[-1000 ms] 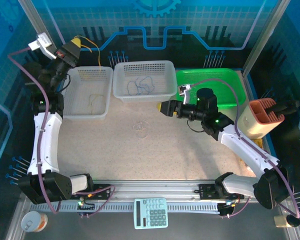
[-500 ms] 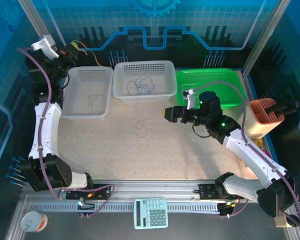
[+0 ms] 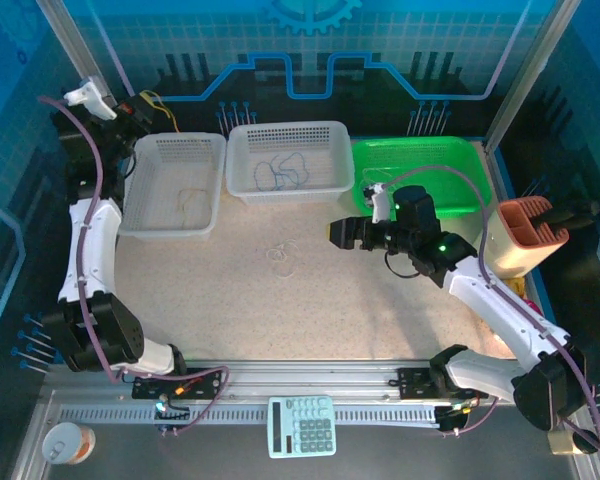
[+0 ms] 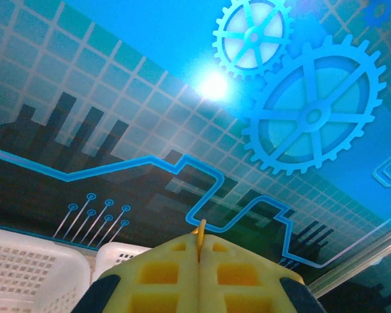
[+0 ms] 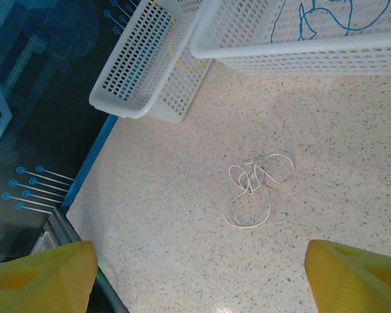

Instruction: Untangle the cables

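Right wrist: right gripper (image 5: 195, 267) spread, white cable (image 5: 251, 195) near mid-frame, probably its target; left gripper (image 4: 199, 246) pinches yellow cable (image 4: 201, 228) clear.

**A:** What sort of place is this?

**B:** A robotics lab cell: a closed-in test bench, not a home or a shop.

**A:** What shows it?

**B:** A left arm (image 3: 85, 250) and a right arm (image 3: 490, 295) stand on a slotted metal rail (image 3: 310, 375) at the near edge of a speckled tabletop (image 3: 280, 320). Aluminium posts (image 3: 85, 50) frame it. Blue printed panels (image 3: 400, 50) with gears (image 4: 313, 117) and circuit traces wall it in. Along the far side, white baskets (image 3: 180, 138) with thin cables (image 3: 280, 172) and a green tray (image 3: 450, 146) sit in a row. A calculator (image 3: 302, 426) lies in front.
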`<state>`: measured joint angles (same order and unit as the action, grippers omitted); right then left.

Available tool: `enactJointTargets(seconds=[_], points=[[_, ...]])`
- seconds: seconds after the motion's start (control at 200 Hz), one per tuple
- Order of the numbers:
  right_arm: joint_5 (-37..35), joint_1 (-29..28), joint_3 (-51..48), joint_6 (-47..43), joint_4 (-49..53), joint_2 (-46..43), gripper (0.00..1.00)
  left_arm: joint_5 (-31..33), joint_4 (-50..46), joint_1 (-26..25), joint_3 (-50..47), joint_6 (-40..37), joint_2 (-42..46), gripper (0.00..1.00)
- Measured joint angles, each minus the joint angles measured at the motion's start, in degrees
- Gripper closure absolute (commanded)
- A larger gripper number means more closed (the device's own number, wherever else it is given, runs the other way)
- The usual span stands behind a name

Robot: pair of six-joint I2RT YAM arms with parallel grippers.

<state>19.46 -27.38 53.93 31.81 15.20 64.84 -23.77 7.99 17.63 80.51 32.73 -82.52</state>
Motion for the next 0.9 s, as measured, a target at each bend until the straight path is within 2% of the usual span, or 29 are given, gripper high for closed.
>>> enactJointTargets(seconds=[0.165,0.465,0.9], points=[[-0.46,-0.15,0.0,-0.22,0.28,0.57,0.16,-0.26,1.31,1.7,1.33,3.63,-0.66,1.0],[-1.11,-0.59,0.0,-0.39,0.26,2.23,0.16,-1.09,6.95,2.58,11.08,12.09,-1.11,1.0],[-1.07,-0.85,0.0,-1.68,0.85,3.3,0.17,0.39,8.04,8.22,14.6,16.7,-2.56,1.0]])
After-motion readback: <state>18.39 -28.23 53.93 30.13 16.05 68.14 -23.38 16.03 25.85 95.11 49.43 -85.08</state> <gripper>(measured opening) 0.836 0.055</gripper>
